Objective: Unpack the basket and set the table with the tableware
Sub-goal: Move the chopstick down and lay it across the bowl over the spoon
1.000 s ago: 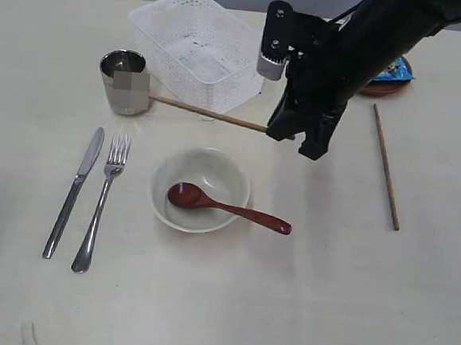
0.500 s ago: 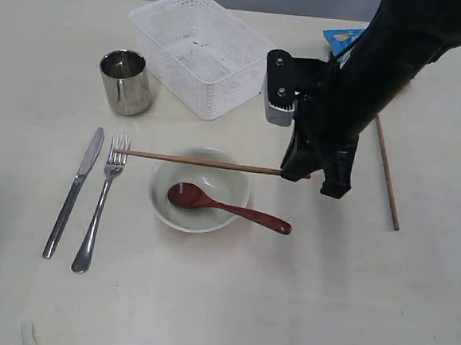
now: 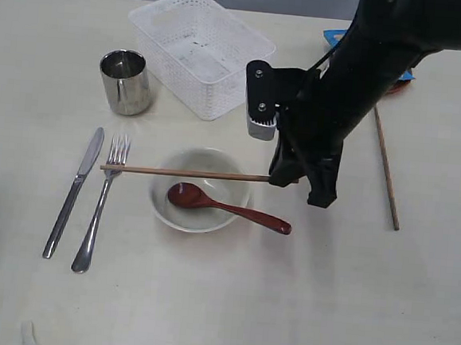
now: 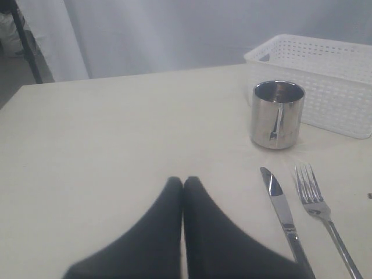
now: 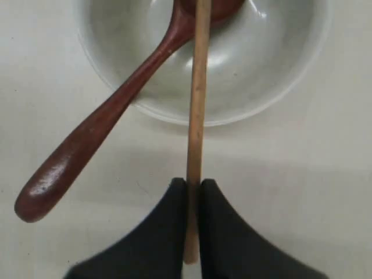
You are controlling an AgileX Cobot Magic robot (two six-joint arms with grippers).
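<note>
While the right pincer [image 3: 284, 179] grips one chopstick [image 3: 186, 172] level over the bowl [image 3: 204, 152], the second chopstick [image 3: 386, 169] lies on the bench [image 3: 324, 308]; left pincer [image 4: 183, 181] closed; basket [image 3: 200, 50] stands near the steel cup [image 3: 126, 83].

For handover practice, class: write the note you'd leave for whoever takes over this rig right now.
Left hand: shut, holding nothing.
Right hand: shut on one chopstick, held level over the bowl.
Laid out: knife, fork, steel cup, bowl with spoon in it; second chopstick lies on the table, right side.
Basket looks empty.
To do: set the held chopstick beside its mate.
</note>
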